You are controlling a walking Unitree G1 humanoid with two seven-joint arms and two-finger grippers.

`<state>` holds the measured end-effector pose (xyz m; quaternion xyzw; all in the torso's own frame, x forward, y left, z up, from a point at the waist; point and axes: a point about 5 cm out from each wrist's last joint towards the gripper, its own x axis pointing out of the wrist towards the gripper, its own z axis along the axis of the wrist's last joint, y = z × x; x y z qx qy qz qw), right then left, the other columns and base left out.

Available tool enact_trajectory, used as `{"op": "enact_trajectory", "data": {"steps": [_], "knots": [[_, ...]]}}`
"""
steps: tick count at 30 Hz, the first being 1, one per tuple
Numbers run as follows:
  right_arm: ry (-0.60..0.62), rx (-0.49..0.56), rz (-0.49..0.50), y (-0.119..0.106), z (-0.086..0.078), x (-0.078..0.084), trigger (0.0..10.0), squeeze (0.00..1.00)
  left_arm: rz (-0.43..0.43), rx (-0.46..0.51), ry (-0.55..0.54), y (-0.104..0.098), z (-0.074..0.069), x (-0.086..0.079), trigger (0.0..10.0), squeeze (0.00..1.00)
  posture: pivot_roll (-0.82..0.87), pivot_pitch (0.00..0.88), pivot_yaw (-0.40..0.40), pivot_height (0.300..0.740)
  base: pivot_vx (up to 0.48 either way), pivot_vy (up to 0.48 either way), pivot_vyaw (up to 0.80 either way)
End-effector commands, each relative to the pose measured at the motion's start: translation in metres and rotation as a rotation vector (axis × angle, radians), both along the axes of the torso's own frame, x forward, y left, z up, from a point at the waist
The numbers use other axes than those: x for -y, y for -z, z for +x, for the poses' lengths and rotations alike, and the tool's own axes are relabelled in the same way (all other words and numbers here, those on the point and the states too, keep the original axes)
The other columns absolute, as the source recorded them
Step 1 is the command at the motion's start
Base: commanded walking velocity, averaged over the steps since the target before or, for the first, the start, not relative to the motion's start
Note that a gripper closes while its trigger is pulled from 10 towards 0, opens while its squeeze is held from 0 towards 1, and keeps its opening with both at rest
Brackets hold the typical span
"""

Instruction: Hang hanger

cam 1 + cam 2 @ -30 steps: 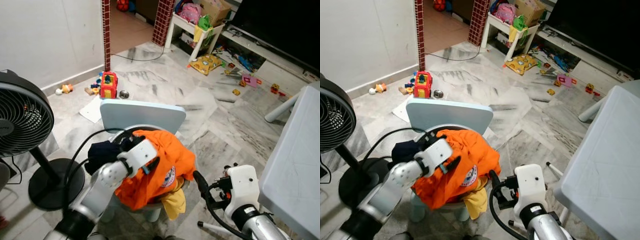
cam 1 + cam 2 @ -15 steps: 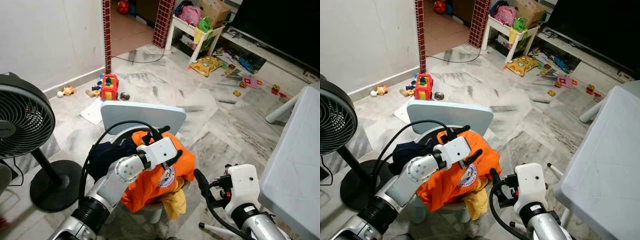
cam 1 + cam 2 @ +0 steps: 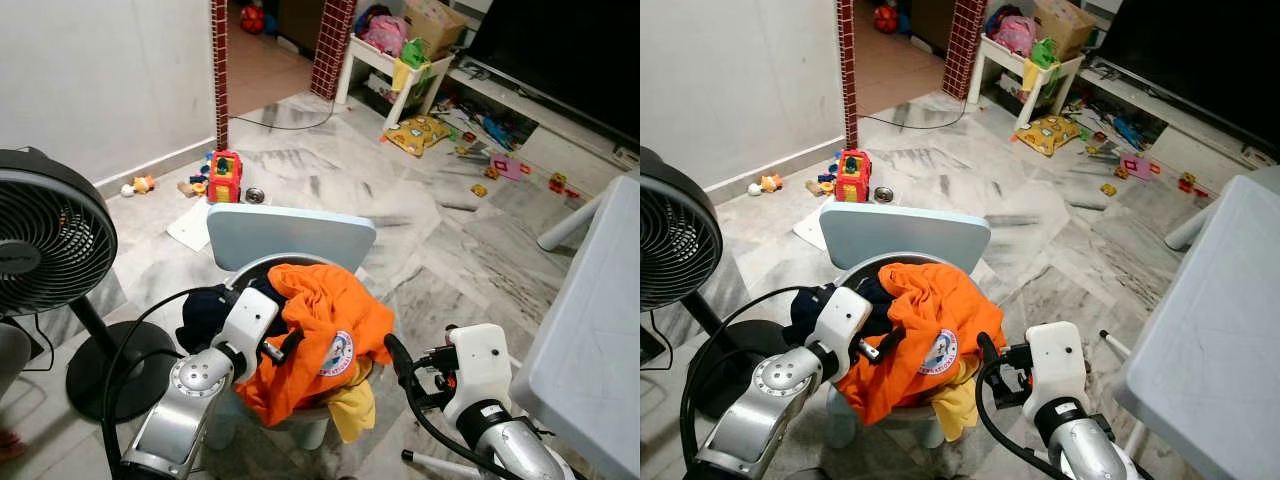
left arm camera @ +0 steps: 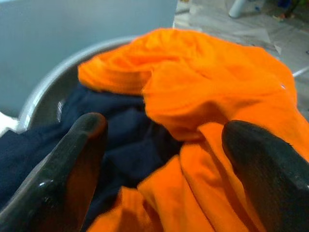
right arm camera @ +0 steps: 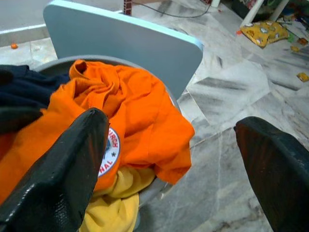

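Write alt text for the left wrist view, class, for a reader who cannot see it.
Two open black fingers of the left gripper frame a crumpled orange shirt lying over a dark navy garment in a grey basin. A pale blue chair back stands behind.

One small pale blue plastic chair [image 3: 290,232] carries one round grey metal basin [image 5: 173,103]. Three garments lie in that basin: one bright orange shirt with a round badge [image 3: 325,320], one dark navy garment [image 3: 205,311] and one yellow cloth [image 3: 352,408]. One black pedestal fan [image 3: 45,245] stands on the marble floor, near one red toy car [image 3: 224,177]. One pale grey tabletop [image 3: 595,330] and one white shelf unit [image 3: 392,70] are also present.
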<state>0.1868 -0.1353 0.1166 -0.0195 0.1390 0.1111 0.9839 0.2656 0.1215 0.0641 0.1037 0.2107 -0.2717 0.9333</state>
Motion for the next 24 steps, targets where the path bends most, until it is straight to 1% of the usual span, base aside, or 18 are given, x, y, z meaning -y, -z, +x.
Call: {"op": "enact_trajectory", "data": {"steps": [1,4,6,7,12,13,14,15,16,17,18,19,20,21,22,23,24], "knots": [[0.01,-0.003,-0.016,0.003,0.002,0.004,10.0,0.0,-0.013,-0.071,0.005,0.001,-0.002,0.005,10.0,0.0,0.01,0.073,-0.18,0.74,0.0,0.0,0.0],[0.01,0.004,-0.017,0.002,0.003,0.004,10.0,0.0,-0.036,-0.104,0.0,-0.002,0.003,0.011,10.0,0.0,0.01,0.067,-0.176,0.74,0.0,0.0,0.0],[0.011,0.006,-0.018,0.002,0.003,0.004,10.0,0.0,-0.045,-0.109,0.006,-0.004,0.005,0.016,10.0,0.0,0.0,0.065,-0.174,0.74,0.0,0.0,0.0],[0.012,0.006,-0.018,0.002,0.003,0.004,10.0,0.0,-0.05,-0.108,0.022,-0.005,0.007,0.021,10.0,0.0,0.0,0.065,-0.174,0.74,0.0,0.0,0.0],[0.013,0.008,-0.019,0.002,0.003,0.004,10.0,0.0,-0.07,-0.123,0.034,-0.008,0.014,0.031,10.0,0.0,-0.01,0.062,-0.168,0.74,0.0,0.0,0.0],[0.014,0.008,-0.019,0.002,0.003,0.004,10.0,0.0,-0.079,-0.129,0.036,-0.009,0.017,0.035,9.3,0.0,-0.01,0.062,-0.168,0.74,0.0,0.0,0.0],[0.014,0.008,-0.019,0.002,0.003,0.004,10.0,0.0,-0.079,-0.129,0.036,-0.009,0.017,0.035,9.3,0.0,-0.01,0.062,-0.168,0.74,0.0,0.0,0.0],[0.014,0.009,-0.019,0.002,0.003,0.004,10.0,0.0,-0.084,-0.134,0.034,-0.01,0.019,0.037,6.1,0.0,-0.01,0.061,-0.166,0.74,0.0,0.0,0.0],[0.015,0.009,-0.019,0.002,0.003,0.004,10.0,0.0,-0.093,-0.146,0.033,-0.009,0.02,0.039,3.4,0.0,-0.01,0.061,-0.166,0.74,0.0,0.0,0.0],[0.016,0.01,-0.02,0.002,0.003,0.004,10.0,0.0,-0.106,-0.183,0.028,-0.007,0.02,0.04,0.0,0.0,-0.02,0.06,-0.161,0.74,0.0,0.0,0.0],[0.017,0.011,-0.02,0.002,0.003,0.004,10.0,0.0,-0.11,-0.199,0.026,-0.007,0.019,0.041,0.0,0.0,-0.02,0.06,-0.161,0.74,0.0,0.0,0.0],[0.017,0.011,-0.02,0.002,0.003,0.004,10.0,0.0,-0.111,-0.212,0.023,-0.006,0.018,0.04,0.4,0.0,-0.02,0.06,-0.161,0.74,0.0,0.0,0.0],[0.018,0.011,-0.02,0.002,0.003,0.004,10.0,0.0,-0.11,-0.219,0.021,-0.005,0.018,0.04,0.4,0.0,-0.02,0.06,-0.161,0.74,0.0,0.0,0.0],[0.021,0.011,-0.02,0.002,0.003,0.004,10.0,0.0,-0.11,-0.235,0.013,-0.003,0.016,0.039,4.0,0.0,-0.02,0.06,-0.161,0.74,0.0,0.0,0.0],[0.021,0.011,-0.02,0.002,0.003,0.004,10.0,0.0,-0.11,-0.235,0.013,-0.003,0.016,0.039,4.0,0.0,-0.02,0.06,-0.161,0.74,0.0,0.0,0.0],[0.022,0.01,-0.021,0.002,0.003,0.005,10.0,0.0,-0.113,-0.256,-0.001,-0.002,0.014,0.037,10.0,0.0,-0.02,0.061,-0.157,0.74,0.0,0.0,0.0],[0.022,0.009,-0.02,0.002,0.003,0.004,10.0,0.0,-0.119,-0.265,-0.018,-0.002,0.013,0.036,10.0,0.0,-0.01,0.062,-0.157,0.74,0.0,0.0,0.0]]}}
